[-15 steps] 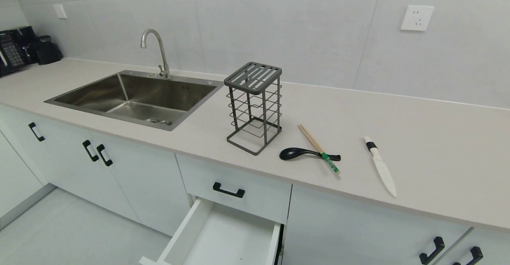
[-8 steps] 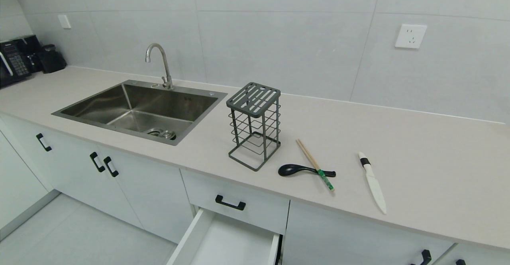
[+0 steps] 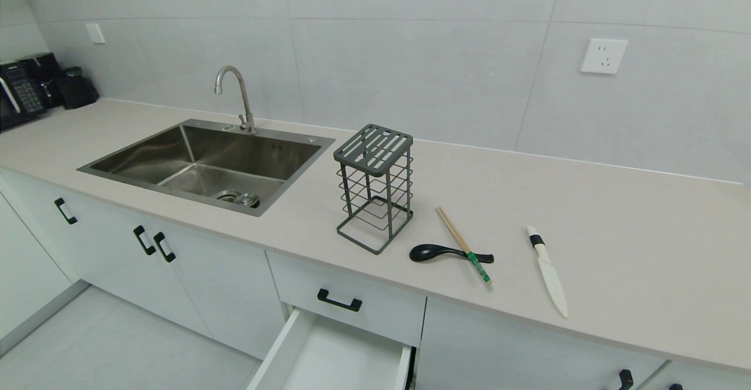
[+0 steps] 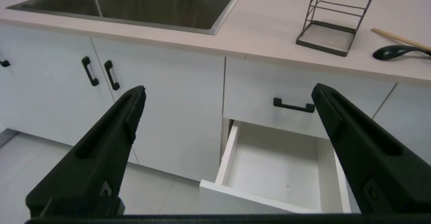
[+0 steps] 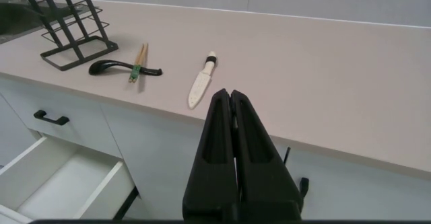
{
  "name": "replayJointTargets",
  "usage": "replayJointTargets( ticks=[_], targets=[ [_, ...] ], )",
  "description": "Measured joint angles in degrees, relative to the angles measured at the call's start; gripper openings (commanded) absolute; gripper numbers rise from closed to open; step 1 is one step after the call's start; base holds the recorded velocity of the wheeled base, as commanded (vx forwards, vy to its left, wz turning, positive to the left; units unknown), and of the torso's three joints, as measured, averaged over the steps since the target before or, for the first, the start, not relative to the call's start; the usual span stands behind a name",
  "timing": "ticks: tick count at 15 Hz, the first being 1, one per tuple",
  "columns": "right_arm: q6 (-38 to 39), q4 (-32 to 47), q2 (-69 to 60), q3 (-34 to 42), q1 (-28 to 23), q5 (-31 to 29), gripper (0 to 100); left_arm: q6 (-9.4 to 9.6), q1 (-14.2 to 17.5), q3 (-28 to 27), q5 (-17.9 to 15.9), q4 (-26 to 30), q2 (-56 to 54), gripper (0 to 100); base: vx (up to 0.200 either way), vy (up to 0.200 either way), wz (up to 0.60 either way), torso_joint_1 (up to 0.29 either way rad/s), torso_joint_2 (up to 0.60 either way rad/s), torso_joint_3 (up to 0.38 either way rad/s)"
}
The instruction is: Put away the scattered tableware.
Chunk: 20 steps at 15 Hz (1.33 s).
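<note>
Wall (image 3: 410, 67): large pale grey tiles are running the full length behind the worktop. A white socket (image 3: 604, 56) is sitting high on it towards the right, and a white switch plate (image 3: 95, 32) towards the left.

Worktop (image 3: 616, 226): pale beige, lying in soft, even light. A steel sink (image 3: 246, 152) is sitting sunk into it, with a curved tap (image 3: 234, 94) standing at its back edge. Black appliances (image 3: 35, 85) are standing at the far left end.

White cabinets (image 3: 199, 284) with black handles are lining the underside. One lower drawer (image 3: 328, 358) is hanging open.

Floor (image 3: 117, 355): pale grey tiles are showing below.
</note>
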Motion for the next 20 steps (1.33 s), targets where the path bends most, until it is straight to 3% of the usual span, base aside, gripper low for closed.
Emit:
replayJointTargets(
  ticks=[1,6,9,12,20],
  targets=[
    [0.05,0.00,0.00,0.00,0.00,0.02,100,0.00,0.02,0.00,0.00,0.00,0.00,100,0.000,0.000,0.00,0.000,0.00,0.000],
    [1.06,-1.55,0.00,-0.22,0.00,0.02,100,0.00,0.07,0.00,0.00,0.00,0.00,100,0.000,0.000,0.00,0.000,0.00,0.000],
    [-0.09,-4.74,0.66,-7.94,-0.21,1.37,100,-0.02,0.07,0.00,0.00,0.00,0.00,100,0.000,0.000,0.00,0.000,0.00,0.000],
    [-1.22,3.91,2.43,-15.13,-0.40,6.05,100,-0.02,0.07,0.00,0.00,0.00,0.00,100,0.000,0.000,0.00,0.000,0.00,0.000],
    [-3.39,5.06,25.27,-18.86,1.23,12.29,100,0.00,0.07,0.00,0.00,0.00,0.00,100,0.000,0.000,0.00,0.000,0.00,0.000]
  ],
)
